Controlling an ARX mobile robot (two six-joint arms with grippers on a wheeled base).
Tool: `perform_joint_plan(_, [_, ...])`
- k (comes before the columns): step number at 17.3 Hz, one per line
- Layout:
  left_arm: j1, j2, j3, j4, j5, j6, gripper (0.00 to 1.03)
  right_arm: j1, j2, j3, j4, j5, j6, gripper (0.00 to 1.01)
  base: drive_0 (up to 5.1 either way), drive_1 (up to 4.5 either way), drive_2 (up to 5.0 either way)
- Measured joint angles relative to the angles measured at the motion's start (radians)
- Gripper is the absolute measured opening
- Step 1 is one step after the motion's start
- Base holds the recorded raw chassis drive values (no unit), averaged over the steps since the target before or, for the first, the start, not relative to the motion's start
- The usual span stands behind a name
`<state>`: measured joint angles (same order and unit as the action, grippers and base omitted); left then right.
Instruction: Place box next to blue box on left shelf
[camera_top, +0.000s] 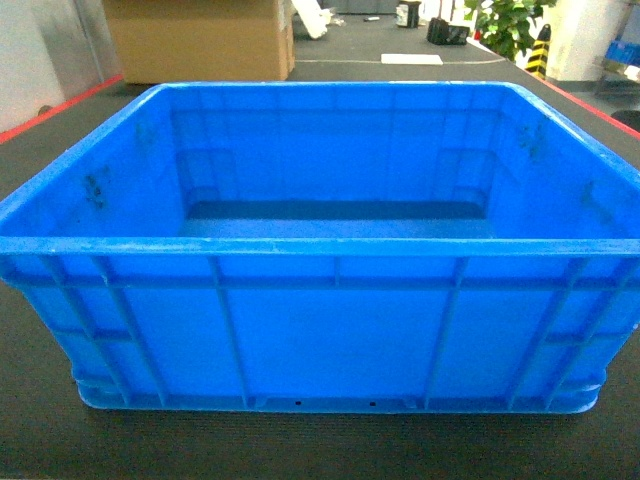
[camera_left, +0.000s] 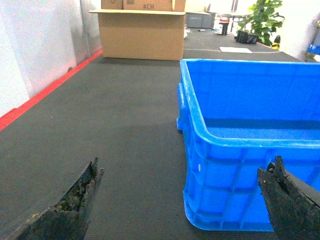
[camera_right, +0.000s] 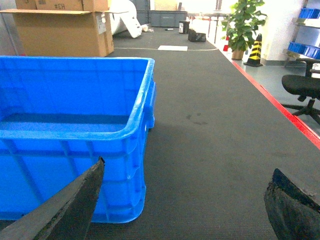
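Right in front of us sits the box (camera_top: 320, 300), a bright blue ribbed crate, empty, resting flat on the dark table and filling most of the head view. Its near wall faces us squarely, with the small notch and two dots at the base edge.

We judge that we are at the very start: the crate has not been lifted, and a shelf with other blue boxes shows only in the background. Our left gripper (camera_left: 180, 200) hangs low by the crate's left near corner, fingers spread wide, one fingertip over bare table and the other in front of the crate wall; nothing is between them. Our right gripper (camera_right: 185, 200) mirrors it at the right near corner, equally wide and empty. Whether any fingertip touches the plastic, we cannot tell.

Next, we think each arm must close in on the crate's side or rim so both can lift together.

Only the wrist views show our fingers; the head view shows none. The left wrist view adds a cardboard box (camera_left: 142, 32) and a red table edge (camera_left: 45, 90); the right adds a potted plant (camera_right: 243, 25), a striped cone (camera_right: 256, 50) and an office chair (camera_right: 302, 90).
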<state>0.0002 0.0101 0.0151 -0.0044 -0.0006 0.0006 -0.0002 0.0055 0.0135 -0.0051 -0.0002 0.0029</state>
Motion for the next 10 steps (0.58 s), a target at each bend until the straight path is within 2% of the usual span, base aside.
perform_joint_plan(10, [0.0, 0.0, 0.0, 0.0, 0.0, 0.0, 0.98, 0.0, 0.0, 0.0, 0.0, 0.0, 0.0, 0.98, 0.0, 0.0, 0.0])
